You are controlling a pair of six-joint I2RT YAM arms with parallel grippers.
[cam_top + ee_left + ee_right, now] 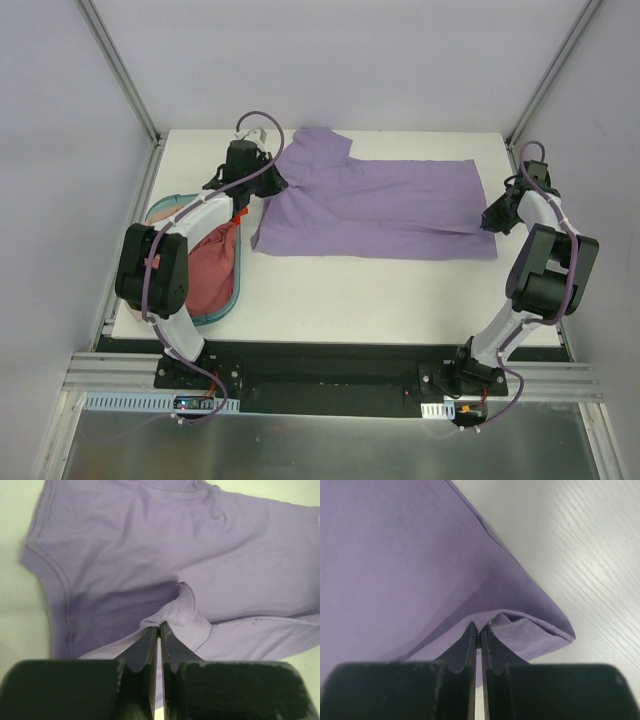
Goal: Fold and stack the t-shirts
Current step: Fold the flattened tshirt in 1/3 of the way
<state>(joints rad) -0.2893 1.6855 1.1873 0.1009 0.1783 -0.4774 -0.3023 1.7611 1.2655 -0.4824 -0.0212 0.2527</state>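
Lavender t-shirt (380,205) is spread on table (350,290), judged soft, limp, light. Bunched edge is clamped by left gripper (160,626), hem corner by right gripper (480,628); hems are best pinched.

Three tees in view: one purple tee (380,205), one pink tee (212,270) and one orange-red tee. One basket (212,320). One table (400,300). Two grippers: the left gripper (272,186) and the right gripper (488,224)

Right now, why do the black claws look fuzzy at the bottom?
Left wrist view: the left gripper sits too near the lens, so it blurs; the shirt is sharp. Right wrist view: the right gripper blurs likewise, table grain crisp.
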